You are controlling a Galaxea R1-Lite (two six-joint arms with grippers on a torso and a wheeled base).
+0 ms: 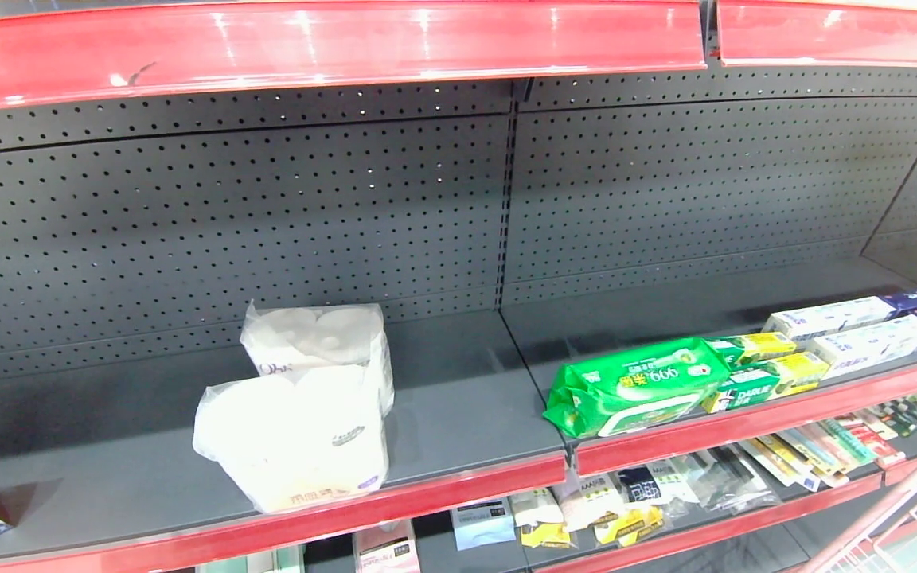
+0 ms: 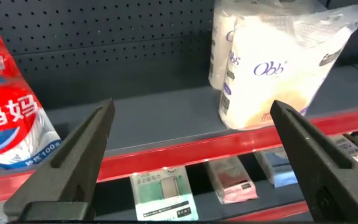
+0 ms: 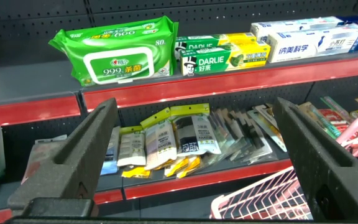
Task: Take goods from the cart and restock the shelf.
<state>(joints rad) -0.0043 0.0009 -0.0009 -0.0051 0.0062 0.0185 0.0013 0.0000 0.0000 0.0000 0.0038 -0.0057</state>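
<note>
Toilet paper packs (image 1: 291, 438), two in number, are stood on the shelf (image 1: 466, 414), one close behind the other. They are soft, rounded bundles wrapped in thin crinkled film. The shelf is a flat dark grey board with a glossy red front strip and a perforated back panel.

The left gripper (image 2: 192, 109) is seen with its two black wedge-shaped fingers (image 2: 79, 155) spread wide apart; nothing is held or touched. The two packs are found beyond the tip of one finger, and one red and white bag (image 2: 11, 118) beyond the other, with bare board between.

The right gripper (image 3: 196, 104) is likewise spread wide and is empty. Beyond one fingertip, one soft green wipes pack (image 3: 114, 56) with a white flap is laid. Just beside it, two long green and yellow toothpaste boxes (image 3: 222, 53) are lined up, and then two white boxes (image 3: 309, 38) towards the other fingertip. Between the fingers, flat sachets (image 3: 166, 140) are spread on the tier below. Pink wire of the cart (image 3: 260, 199) is seen low between the fingers.
</note>
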